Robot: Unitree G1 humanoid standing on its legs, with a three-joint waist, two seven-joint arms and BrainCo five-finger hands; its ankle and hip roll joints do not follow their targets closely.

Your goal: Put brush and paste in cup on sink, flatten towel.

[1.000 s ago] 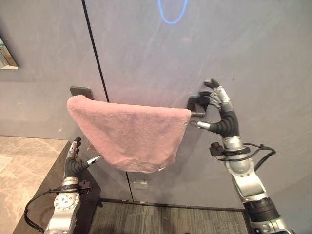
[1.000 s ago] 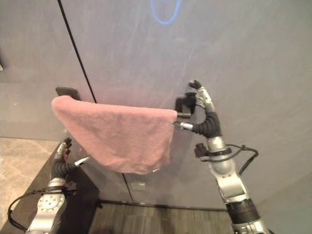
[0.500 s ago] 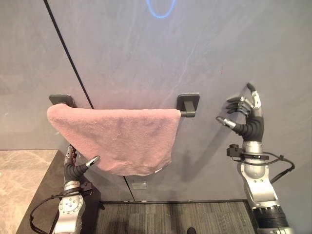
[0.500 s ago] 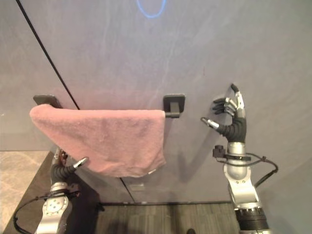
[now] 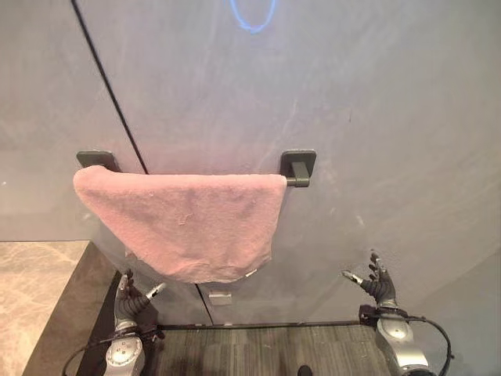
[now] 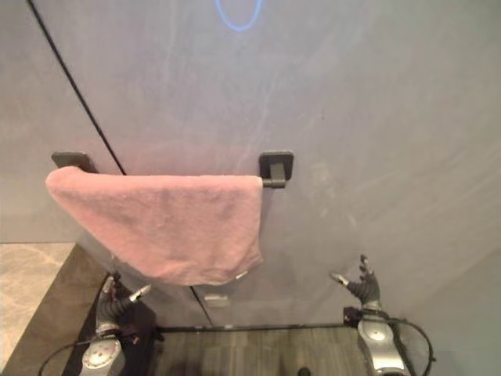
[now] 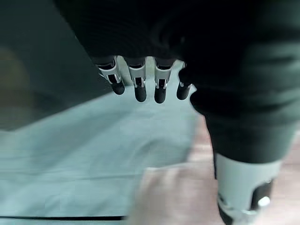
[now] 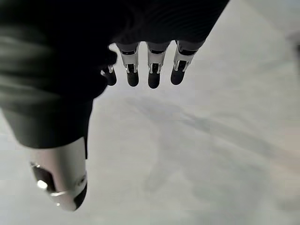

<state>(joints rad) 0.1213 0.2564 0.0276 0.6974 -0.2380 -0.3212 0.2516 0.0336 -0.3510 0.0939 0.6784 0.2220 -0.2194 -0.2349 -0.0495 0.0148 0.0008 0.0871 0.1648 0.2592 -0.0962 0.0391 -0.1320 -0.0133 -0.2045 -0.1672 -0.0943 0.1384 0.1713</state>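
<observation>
A pink towel (image 5: pixel 184 223) hangs spread along a dark wall rail, from the left bracket (image 5: pixel 95 159) to the right bracket (image 5: pixel 299 167); its lower edge sags to a rounded point. My left hand (image 5: pixel 130 298) is low, below the towel's left part, fingers relaxed and holding nothing. My right hand (image 5: pixel 376 283) is low at the right, well under the right bracket, fingers spread and empty. In the wrist views the left hand's fingers (image 7: pixel 137 84) and the right hand's fingers (image 8: pixel 151 70) are straight with only wall and towel past them.
A grey wall panel with a dark vertical seam (image 5: pixel 109 86) rises behind the rail. A marbled counter (image 5: pixel 35 290) lies at the lower left, with a dark cabinet side (image 5: pixel 98 313) beside it. Dark striped floor (image 5: pixel 266 352) runs along the bottom.
My right hand has left the rail's right bracket, moved right and dropped far down. The left hand has sunk lower too. The towel stays on the rail; the camera has shifted.
</observation>
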